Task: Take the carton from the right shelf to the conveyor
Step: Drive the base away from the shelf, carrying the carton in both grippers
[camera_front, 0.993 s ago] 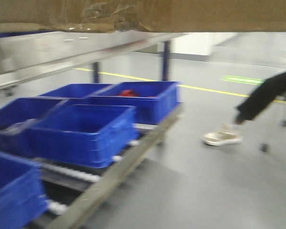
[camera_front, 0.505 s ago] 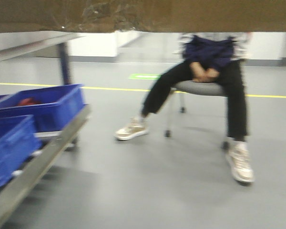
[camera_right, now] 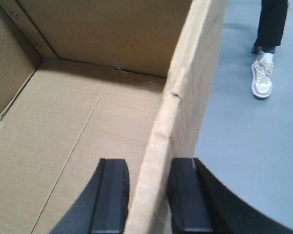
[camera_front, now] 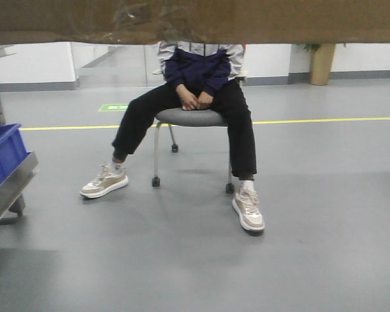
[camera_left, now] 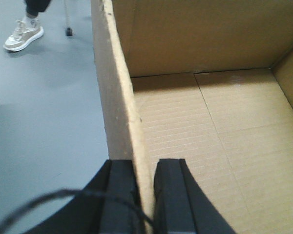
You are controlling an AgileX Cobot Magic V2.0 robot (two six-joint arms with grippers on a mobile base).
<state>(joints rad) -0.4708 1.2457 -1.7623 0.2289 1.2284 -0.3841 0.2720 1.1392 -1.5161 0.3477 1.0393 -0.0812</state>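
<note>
Left wrist view: your left gripper [camera_left: 144, 165] is clenched on the carton [camera_left: 210, 122], with one finger outside and one inside its left wall at the top rim. Right wrist view: your right gripper [camera_right: 149, 163] grasps the opposite wall the same way. The open-topped carton hangs between both grippers, above the grey floor [camera_front: 312, 247]. Front view: its taped lower edge spans the top of the frame, over a seated person [camera_front: 201, 84] and a blue bin [camera_front: 3, 156] at the far left.
</note>
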